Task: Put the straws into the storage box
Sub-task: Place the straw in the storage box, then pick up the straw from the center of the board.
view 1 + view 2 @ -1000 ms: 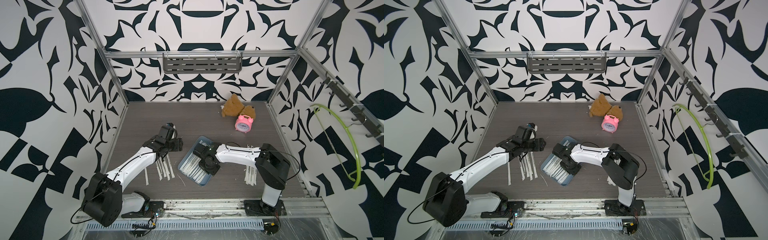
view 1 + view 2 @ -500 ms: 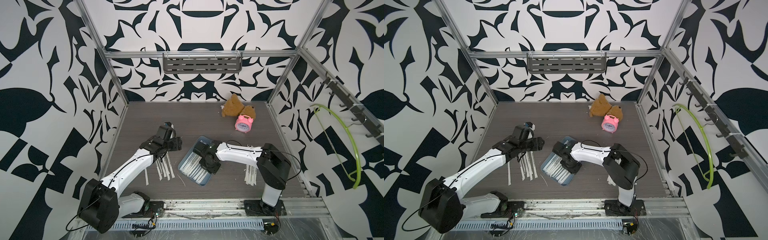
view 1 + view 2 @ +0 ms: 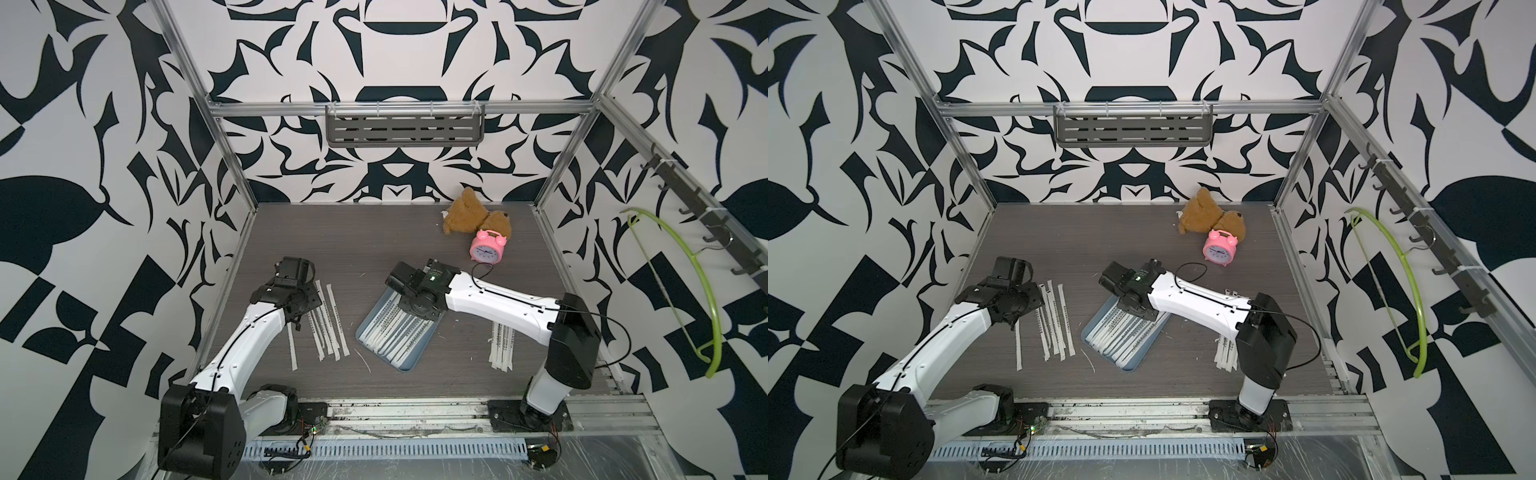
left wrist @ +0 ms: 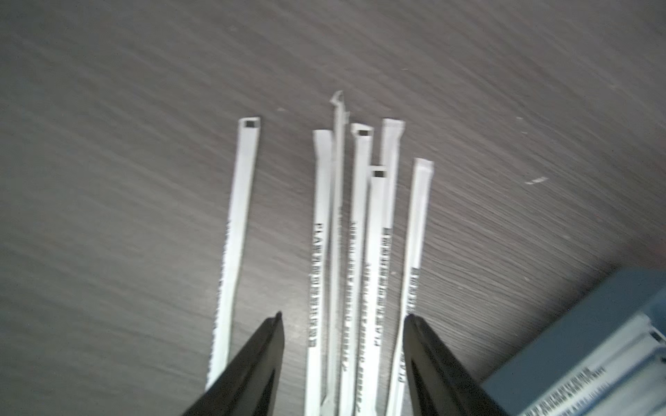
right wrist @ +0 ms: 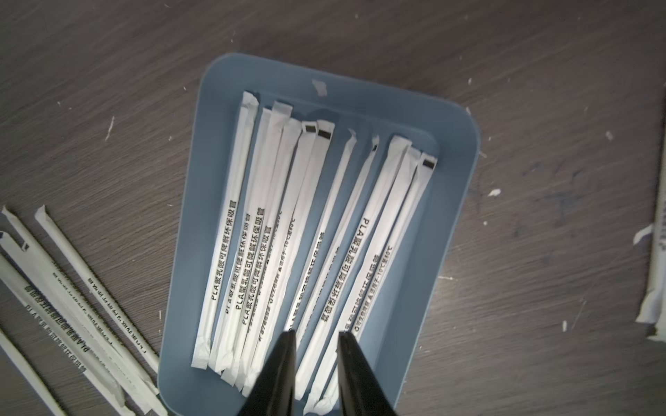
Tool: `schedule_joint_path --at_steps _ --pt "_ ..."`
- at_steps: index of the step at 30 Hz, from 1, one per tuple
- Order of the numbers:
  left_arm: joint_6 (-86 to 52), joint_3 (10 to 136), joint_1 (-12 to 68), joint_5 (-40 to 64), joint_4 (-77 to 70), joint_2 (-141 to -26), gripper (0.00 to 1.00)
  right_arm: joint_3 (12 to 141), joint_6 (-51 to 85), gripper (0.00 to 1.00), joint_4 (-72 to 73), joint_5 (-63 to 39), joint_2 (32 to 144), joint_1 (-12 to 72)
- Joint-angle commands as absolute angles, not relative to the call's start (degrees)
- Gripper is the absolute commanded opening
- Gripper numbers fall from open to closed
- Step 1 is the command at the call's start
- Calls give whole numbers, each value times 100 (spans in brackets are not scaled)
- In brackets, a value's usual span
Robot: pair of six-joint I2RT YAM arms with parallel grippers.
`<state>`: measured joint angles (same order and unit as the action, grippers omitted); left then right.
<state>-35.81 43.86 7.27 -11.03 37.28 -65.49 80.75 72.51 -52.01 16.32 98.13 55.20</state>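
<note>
Left gripper [image 4: 342, 317] swung back over loose straws [image 4: 375, 252]; jaws wide, empty, straddling bundle, long axis straight ahead. Right gripper [image 5: 315, 333] narrowly parted, empty, above part-filled storage box [image 5: 454, 201]. Left arm nearer.

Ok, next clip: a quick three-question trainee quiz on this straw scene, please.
1. True or false: the storage box is empty.
2. Which tool hangs over the box: A left, B right?
3. Fill in: straws outside the box lie on the table in ___ groups.
Key: 1 false, straws lie in it. 2 B, the right tool; the left tool is over loose straws. 3 two.
</note>
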Motion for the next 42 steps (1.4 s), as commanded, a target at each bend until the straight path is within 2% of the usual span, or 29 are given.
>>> schedule_joint_path --at_steps 1,9,12,18,25,42 --pt "-3760 4155 100 -725 3833 -6506 64 8037 6533 26 -5065 2035 9701 5498" --pt "-3744 4148 -365 -798 3759 -7258 64 7442 6121 26 -4483 1662 9407 5180" --pt "-3737 4220 -354 -835 3855 -7466 56 7151 6024 26 -4262 1451 9255 4934" --pt "-3985 4801 904 -882 4017 -7253 52 6887 5788 26 -4074 1229 9141 4595" --pt "-4346 5280 2373 -618 3926 -8273 47 6893 5591 25 -4023 1127 9142 4399" --pt "-4330 5056 2602 -812 3535 -8949 35 6861 5746 24 -3990 887 9059 4229"
